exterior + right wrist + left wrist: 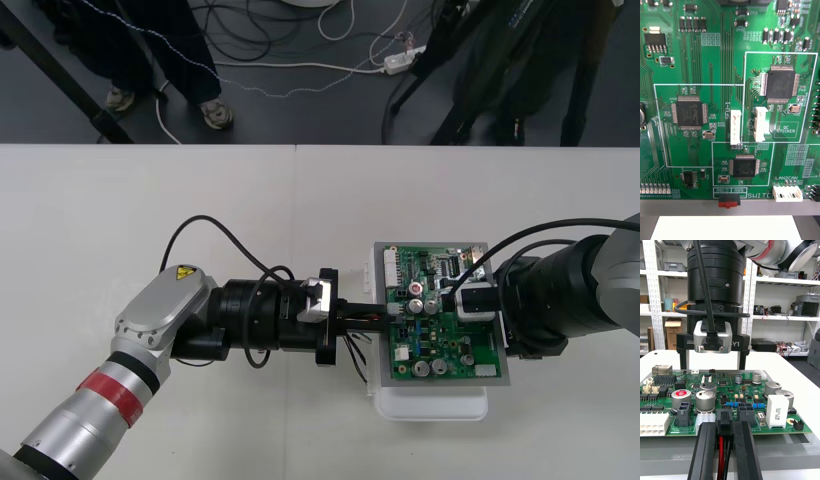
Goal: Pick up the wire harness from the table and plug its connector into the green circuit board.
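- Left wrist view: left pincer is clamped on the harness, with the black plug poking out just past its tips and red and black wires running back between the fingers
- plug sits dead ahead of the pincer at the near edge of the green board, up against a black socket; can't tell if it's seated
- step in hand looks like insertion: hold the plug square to the socket, push straight along the finger line with light force and no side wiggle, and grip firmly so the plug can't slide back
- right pincer stands just past the board's far edge, beyond the left one, fingers apart and holding nothing
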